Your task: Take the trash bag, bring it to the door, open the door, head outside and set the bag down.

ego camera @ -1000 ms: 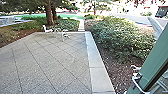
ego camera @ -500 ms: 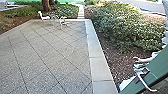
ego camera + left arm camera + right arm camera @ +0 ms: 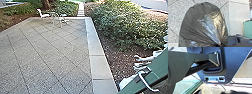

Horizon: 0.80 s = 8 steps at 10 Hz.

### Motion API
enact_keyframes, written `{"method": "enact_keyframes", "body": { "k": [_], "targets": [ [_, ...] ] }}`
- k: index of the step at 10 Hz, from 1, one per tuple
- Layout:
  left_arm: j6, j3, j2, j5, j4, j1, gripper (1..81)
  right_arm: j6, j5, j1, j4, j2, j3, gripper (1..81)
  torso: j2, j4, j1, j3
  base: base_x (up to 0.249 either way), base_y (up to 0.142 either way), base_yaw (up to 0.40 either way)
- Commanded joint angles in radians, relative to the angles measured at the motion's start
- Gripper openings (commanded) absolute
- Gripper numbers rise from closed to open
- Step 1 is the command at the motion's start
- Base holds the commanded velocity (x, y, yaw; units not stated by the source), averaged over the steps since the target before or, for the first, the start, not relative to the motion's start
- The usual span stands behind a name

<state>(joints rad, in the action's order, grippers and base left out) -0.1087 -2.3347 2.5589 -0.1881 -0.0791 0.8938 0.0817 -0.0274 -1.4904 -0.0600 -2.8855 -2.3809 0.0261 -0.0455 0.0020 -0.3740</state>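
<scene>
Glossy, creased plastic trash bag (image 3: 201, 25)

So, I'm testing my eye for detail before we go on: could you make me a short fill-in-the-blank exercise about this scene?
The trash bag shows large in the ____ wrist view.
The door in the head view is painted ____.
The chair near the far edge of the paving is ____ in colour.
The biggest bush grows in the head view's ____ half.

Missing words: left; green; white; right.
</scene>
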Motion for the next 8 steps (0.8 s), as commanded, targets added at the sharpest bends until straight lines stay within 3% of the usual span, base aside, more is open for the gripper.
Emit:
{"method": "enact_keyframes", "body": {
  "k": [1, 2, 3, 4, 5, 6, 7, 8],
  "targets": [
    [-0.002, 0.015, -0.069, -0.091, -0.054, -0.117, 1.0, -0.002, -0.078, 0.002, -0.006, -0.008, -0.007, 81.1, 0.000, 0.095, 0.000, 0.000, 0.000, 0.000, 0.000],
    [-0.002, 0.029, -0.080, -0.099, -0.068, -0.134, 1.0, -0.003, -0.078, 0.002, -0.006, -0.014, -0.017, 81.1, 0.000, 0.108, 0.000, 0.000, 0.000, 0.000, 0.000],
    [-0.002, 0.029, -0.081, -0.103, -0.077, -0.143, 1.0, -0.003, -0.078, 0.002, -0.006, -0.017, -0.021, 81.1, 0.000, 0.039, 0.000, 0.000, 0.000, 0.000, 0.000],
    [-0.002, 0.024, -0.080, -0.103, -0.077, -0.147, 1.0, -0.003, -0.078, 0.003, -0.006, -0.019, -0.021, 81.1, 0.000, 0.069, 0.000, 0.000, 0.000, 0.000, 0.000],
    [-0.002, 0.020, -0.078, -0.103, -0.079, -0.151, 1.0, -0.003, -0.078, 0.003, -0.006, -0.019, -0.021, 81.1, 0.000, 0.089, 0.000, 0.000, 0.000, 0.000, 0.000],
    [0.000, 0.020, -0.080, -0.103, -0.077, -0.152, 1.0, -0.003, -0.078, 0.002, -0.006, -0.019, -0.021, 81.1, 0.000, 0.098, 0.000, 0.000, 0.000, 0.000, 0.000],
    [-0.002, 0.021, -0.080, -0.105, -0.077, -0.151, 81.1, -0.002, -0.078, 0.002, -0.006, -0.019, -0.023, 81.1, 0.000, 0.098, 0.000, 0.000, 0.000, 0.000, 0.000],
    [0.000, 0.020, -0.078, -0.105, -0.076, -0.151, 81.1, -0.002, -0.078, 0.003, -0.004, -0.019, -0.023, 81.1, 0.000, 0.098, 0.000, 0.000, 0.000, 0.000, 0.000]
  ]
}}
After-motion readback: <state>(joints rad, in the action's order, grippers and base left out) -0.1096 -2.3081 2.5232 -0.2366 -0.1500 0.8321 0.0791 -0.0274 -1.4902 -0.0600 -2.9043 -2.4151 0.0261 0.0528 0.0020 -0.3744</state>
